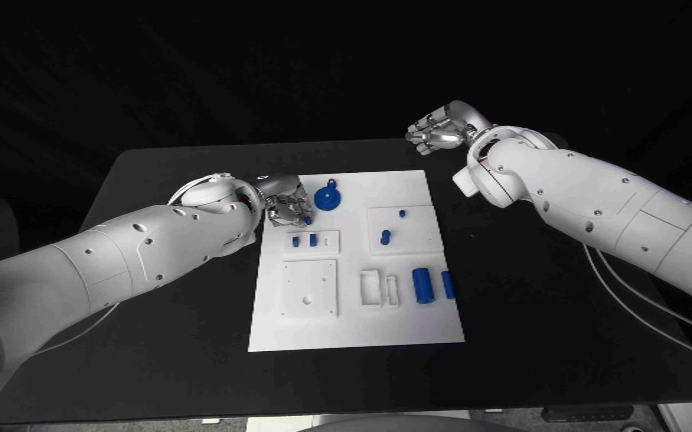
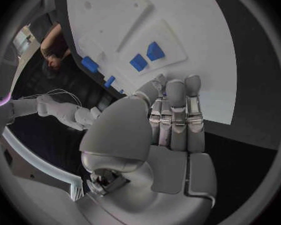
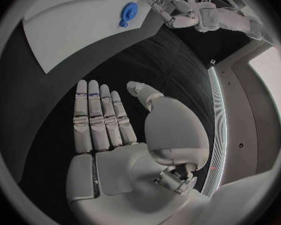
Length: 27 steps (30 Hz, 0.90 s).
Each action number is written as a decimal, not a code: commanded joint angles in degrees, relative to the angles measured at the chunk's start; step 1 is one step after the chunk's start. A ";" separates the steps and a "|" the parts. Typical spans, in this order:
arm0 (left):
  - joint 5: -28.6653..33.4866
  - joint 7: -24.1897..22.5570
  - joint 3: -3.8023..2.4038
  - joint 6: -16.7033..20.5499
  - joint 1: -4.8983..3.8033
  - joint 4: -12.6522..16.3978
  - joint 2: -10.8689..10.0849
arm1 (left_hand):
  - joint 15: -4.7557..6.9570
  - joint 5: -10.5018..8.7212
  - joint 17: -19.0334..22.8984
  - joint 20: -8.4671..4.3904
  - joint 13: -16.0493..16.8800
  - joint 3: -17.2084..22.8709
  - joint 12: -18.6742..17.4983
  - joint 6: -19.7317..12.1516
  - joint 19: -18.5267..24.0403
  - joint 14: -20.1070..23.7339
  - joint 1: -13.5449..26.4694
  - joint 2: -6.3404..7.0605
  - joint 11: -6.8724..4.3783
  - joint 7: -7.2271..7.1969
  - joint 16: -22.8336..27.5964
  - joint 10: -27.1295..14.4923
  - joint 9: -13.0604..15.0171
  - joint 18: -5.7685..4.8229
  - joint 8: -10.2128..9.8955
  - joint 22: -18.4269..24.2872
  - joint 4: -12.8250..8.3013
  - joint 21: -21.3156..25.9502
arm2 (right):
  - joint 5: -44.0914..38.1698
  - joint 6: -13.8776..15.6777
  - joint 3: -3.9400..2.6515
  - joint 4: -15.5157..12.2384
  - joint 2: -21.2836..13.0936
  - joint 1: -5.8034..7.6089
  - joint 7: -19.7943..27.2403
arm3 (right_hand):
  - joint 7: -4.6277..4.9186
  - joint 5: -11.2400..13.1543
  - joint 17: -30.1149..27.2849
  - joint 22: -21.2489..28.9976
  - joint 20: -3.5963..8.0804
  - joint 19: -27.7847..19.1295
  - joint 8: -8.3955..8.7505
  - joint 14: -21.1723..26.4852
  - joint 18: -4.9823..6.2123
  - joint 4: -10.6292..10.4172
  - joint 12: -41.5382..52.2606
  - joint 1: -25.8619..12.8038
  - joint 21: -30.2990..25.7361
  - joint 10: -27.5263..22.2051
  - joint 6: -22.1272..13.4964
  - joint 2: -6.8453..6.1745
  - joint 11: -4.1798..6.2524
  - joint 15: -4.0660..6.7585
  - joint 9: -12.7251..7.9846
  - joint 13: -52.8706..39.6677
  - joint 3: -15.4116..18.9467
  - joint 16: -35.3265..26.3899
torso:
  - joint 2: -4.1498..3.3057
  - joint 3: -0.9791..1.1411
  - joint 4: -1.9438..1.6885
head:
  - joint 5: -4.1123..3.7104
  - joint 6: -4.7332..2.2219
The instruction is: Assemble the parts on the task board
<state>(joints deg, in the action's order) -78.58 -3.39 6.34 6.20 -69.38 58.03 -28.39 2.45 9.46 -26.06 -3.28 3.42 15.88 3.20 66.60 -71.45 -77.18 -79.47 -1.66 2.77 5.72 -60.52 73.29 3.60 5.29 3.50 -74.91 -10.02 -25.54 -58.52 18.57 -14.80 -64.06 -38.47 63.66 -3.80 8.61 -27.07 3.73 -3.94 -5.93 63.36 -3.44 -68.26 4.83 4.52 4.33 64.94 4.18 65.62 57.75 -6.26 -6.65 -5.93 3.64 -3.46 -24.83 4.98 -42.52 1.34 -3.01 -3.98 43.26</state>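
White task board point(image 1: 356, 327) sits mid black surface point(image 1: 548, 332). Left robot hand point(image 1: 286, 207) empty, fingers curled, at board's left edge. Right robot hand point(image 1: 441, 129) empty, splayed beyond board's far right corner.

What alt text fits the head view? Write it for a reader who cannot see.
A white task board lies on a black table with blue parts on it. The left robot hand is at the board's far left corner beside a round blue part; the right robot hand is beyond the board's far right corner.

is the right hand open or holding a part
Open: the right hand shows a bare palm with straight, spread fingers, hovering over black table beyond the task board.
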 commanded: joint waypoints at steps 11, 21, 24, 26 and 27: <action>-0.82 -0.31 0.18 -0.72 0.15 -0.14 0.32 | -0.28 -0.57 -0.08 0.06 -0.03 -0.67 0.13 -2.31 0.21 0.05 0.16 0.72 0.13 0.29 -0.11 -0.86 -0.01 0.94 0.06 -1.06 0.22 -0.09 | 0.04 -0.33 -0.03 -0.17 0.00 0.01 0.16 | 0.01 -0.27 -0.08 0.09 0.10 -0.32 -0.14 0.29 0.53 0.18 -0.29 -0.28 -0.18 -0.35 -0.10 -0.19 -0.12 -0.03 0.01 0.09 -0.19 -0.30 | 0.02 -0.01 -0.07 | -0.10 0.00; -0.24 -0.22 0.18 0.43 0.16 -0.14 0.06 | -0.23 -2.05 0.23 0.07 -0.04 -0.47 0.12 -9.08 -0.13 0.12 0.75 2.48 0.00 -1.26 0.20 -1.20 -0.04 0.78 0.06 -0.85 0.95 0.79 | 0.04 -0.40 -0.03 -0.14 -0.03 0.01 0.17 | -0.01 -0.27 -0.08 0.09 0.09 -0.33 -0.16 0.30 0.53 0.16 -0.28 -0.31 -0.18 -0.32 -0.03 -0.10 -0.10 -0.02 0.02 0.09 -0.24 -0.30 | 0.02 -0.09 -0.04 | -0.15 0.10; -0.18 -0.17 0.18 0.60 0.16 -0.15 0.06 | -0.22 -2.18 0.28 0.05 -0.04 -0.30 0.11 -10.87 -0.26 0.09 0.64 2.74 0.00 -1.34 0.24 -1.15 -0.12 0.74 -0.06 -0.88 1.18 1.05 | 0.04 -0.39 -0.03 -0.12 -0.01 0.01 0.17 | -0.01 -0.27 -0.08 0.09 0.09 -0.33 -0.16 0.30 0.53 0.16 -0.28 -0.31 -0.18 -0.32 -0.03 -0.10 -0.10 -0.02 0.02 0.09 -0.24 -0.30 | 0.01 -0.08 -0.03 | -0.09 0.05; -0.15 -0.13 0.17 0.65 0.16 -0.17 0.05 | -0.21 -2.16 0.33 0.03 -0.04 -0.09 0.11 -12.01 -0.40 0.08 0.46 3.01 0.00 -1.47 0.28 -1.15 -0.16 0.71 -0.08 -0.94 1.47 1.34 | 0.04 -0.39 -0.03 -0.10 0.00 0.01 0.17 | -0.01 -0.27 -0.08 0.09 0.09 -0.33 -0.16 0.30 0.53 0.16 -0.28 -0.31 -0.18 -0.32 -0.03 -0.10 -0.10 -0.02 0.02 0.09 -0.24 -0.30 | 0.04 -0.08 -0.01 | -0.07 0.03; -0.14 -0.10 0.17 0.65 0.16 -0.18 0.04 | -0.22 -2.17 0.34 0.03 -0.04 -0.07 0.11 -12.75 -0.44 0.10 0.43 3.14 0.01 -1.55 0.29 -1.14 -0.20 0.71 -0.14 -0.95 1.51 1.40 | 0.04 -0.39 -0.03 -0.09 0.01 0.01 0.18 | -0.01 -0.27 -0.08 0.09 0.09 -0.33 -0.16 0.30 0.53 0.16 -0.28 -0.31 -0.18 -0.32 -0.03 -0.10 -0.10 -0.02 0.02 0.09 -0.24 -0.30 | 0.04 -0.08 -0.01 | -0.07 0.03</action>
<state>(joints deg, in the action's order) -78.81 -3.42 6.53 6.37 -69.23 57.82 -28.38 2.45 7.57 -25.76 -3.28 3.42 15.85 3.19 54.10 -71.45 -77.18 -79.11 1.05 2.84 4.18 -60.52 72.33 3.45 5.29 3.61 -74.91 -8.77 -24.28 -58.52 18.56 -14.80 -64.11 -38.49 63.66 -3.81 8.61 -27.07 3.73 -3.94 -5.93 63.36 -3.44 -68.26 4.82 4.52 4.33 64.94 4.18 65.62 57.75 -6.26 -6.65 -5.93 3.64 -3.46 -24.83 4.98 -42.48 1.26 -3.04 -4.08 43.32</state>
